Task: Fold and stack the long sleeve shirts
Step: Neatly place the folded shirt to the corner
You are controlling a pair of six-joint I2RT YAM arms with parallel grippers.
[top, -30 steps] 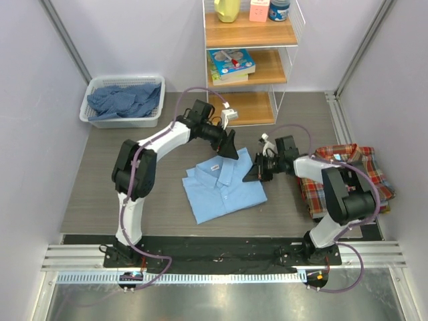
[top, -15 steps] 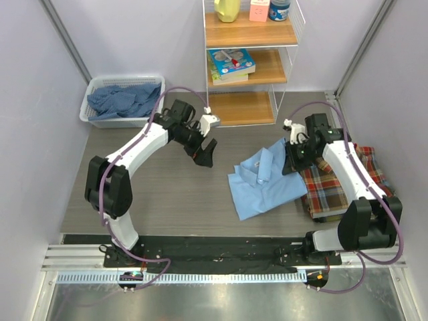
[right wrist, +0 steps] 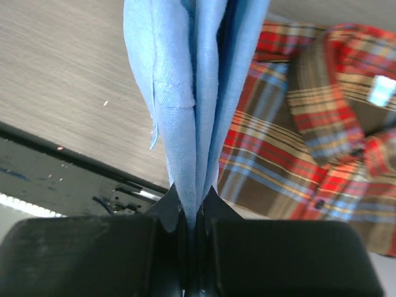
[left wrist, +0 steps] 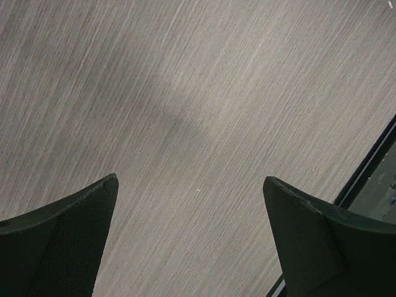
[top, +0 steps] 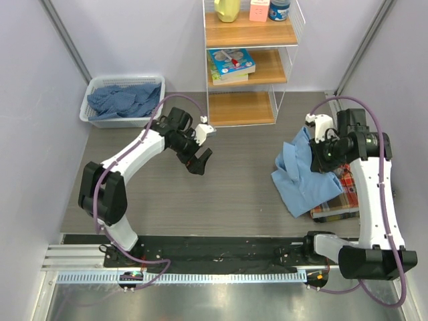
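Roughly mid-task, I'd say. The light blue shirt (top: 304,182) looks already folded and is caught in the right gripper (right wrist: 190,207), fingers pinched tight on several layers of it; the cloth hangs away from the fingertips, partly over the plaid shirt (right wrist: 297,136), which lies flat just beyond them; so the stacking isn't done, since the blue one isn't laid flat on the plaid yet.

The left gripper (left wrist: 190,180) has its fingers wide apart with only bare table (left wrist: 204,93) between and under them; it looks idle to me. Darker blue shirts (top: 124,100) sit crumpled in the basket (top: 90,115), well away from either set of fingers; my guess is those are left to fold.

Versus a second ago: the blue shirt lay flat on the table between both grippers; half a second ago it was partway toward the plaid; now it's mostly lifted, and the left gripper has backed well off from it.
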